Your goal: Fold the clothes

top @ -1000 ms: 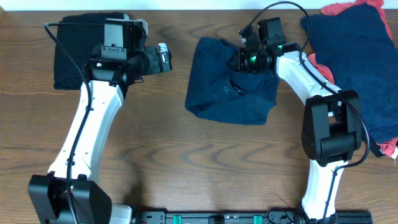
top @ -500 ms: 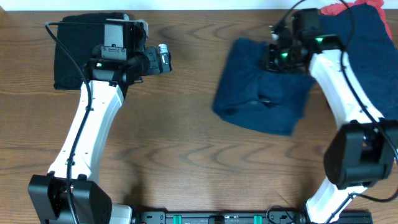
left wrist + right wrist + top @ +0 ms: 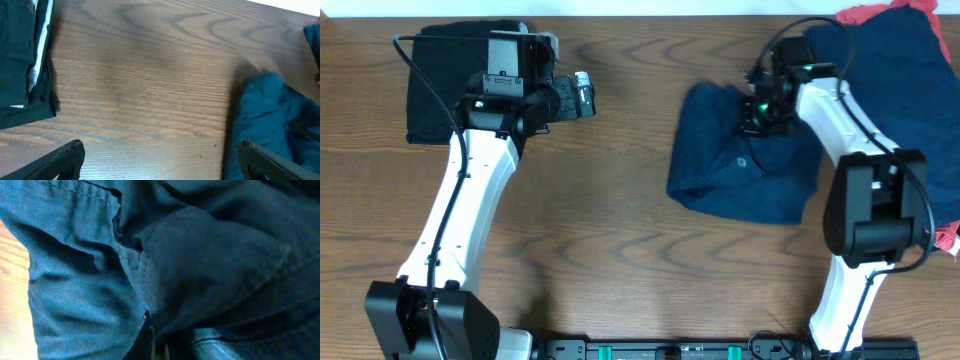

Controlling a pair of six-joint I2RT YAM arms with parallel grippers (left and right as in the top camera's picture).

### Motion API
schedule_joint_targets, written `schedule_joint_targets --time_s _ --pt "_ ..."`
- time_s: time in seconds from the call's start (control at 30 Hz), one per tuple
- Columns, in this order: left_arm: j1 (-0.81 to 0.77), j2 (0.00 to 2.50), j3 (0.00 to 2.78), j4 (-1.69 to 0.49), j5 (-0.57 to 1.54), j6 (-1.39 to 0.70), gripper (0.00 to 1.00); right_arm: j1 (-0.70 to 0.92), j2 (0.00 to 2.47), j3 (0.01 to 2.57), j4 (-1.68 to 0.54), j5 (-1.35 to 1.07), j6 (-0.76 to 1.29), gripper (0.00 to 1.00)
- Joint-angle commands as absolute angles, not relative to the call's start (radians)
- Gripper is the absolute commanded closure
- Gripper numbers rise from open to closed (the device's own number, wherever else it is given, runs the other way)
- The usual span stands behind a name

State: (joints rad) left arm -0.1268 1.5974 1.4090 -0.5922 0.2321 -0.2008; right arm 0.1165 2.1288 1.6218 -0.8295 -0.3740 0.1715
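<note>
A crumpled, loosely bunched navy garment (image 3: 745, 170) lies right of centre on the brown wood-grain worktop (image 3: 620, 250), its far edge pinched in the closed right gripper (image 3: 757, 108), with a navy and coral-red pile (image 3: 905, 90) at far right and a folded black garment (image 3: 435, 80) far left, near the wide-open, empty left gripper (image 3: 582, 93).

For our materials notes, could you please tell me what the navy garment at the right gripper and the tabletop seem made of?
The navy garment looks like soft woven cloth, perhaps cotton, matte; it creases and shows stitched seams in the right wrist view. The tabletop: wood or wood-look laminate, smooth with slight sheen; brown grain lines show, cannot tell which.
</note>
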Motion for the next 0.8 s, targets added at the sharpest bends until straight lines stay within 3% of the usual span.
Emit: schedule_joint_targets --time_s 0.0,0.33,0.57,0.73,0.77 --pt "-0.125 1.597 1.418 -0.594 0.222 -0.176 0.02 0.195 2.146 1.623 -0.774 -0.461 0.129 0.99" --pt "-0.125 1.597 1.418 -0.594 0.218 -0.176 0.02 0.341 2.145 1.627 -0.5 -0.476 0.291 0.99" --pt "-0.126 1.597 1.418 -0.594 0.216 -0.169 0.02 0.347 2.145 1.662 -0.501 -0.476 0.337 0.99" --pt "-0.133 1.597 1.418 -0.593 0.225 -0.17 0.02 0.314 2.138 1.744 -0.612 -0.491 0.289 0.52" --pt "-0.137 1.597 1.418 -0.593 0.226 -0.169 0.02 0.302 2.135 1.77 -0.647 -0.49 0.271 0.46"
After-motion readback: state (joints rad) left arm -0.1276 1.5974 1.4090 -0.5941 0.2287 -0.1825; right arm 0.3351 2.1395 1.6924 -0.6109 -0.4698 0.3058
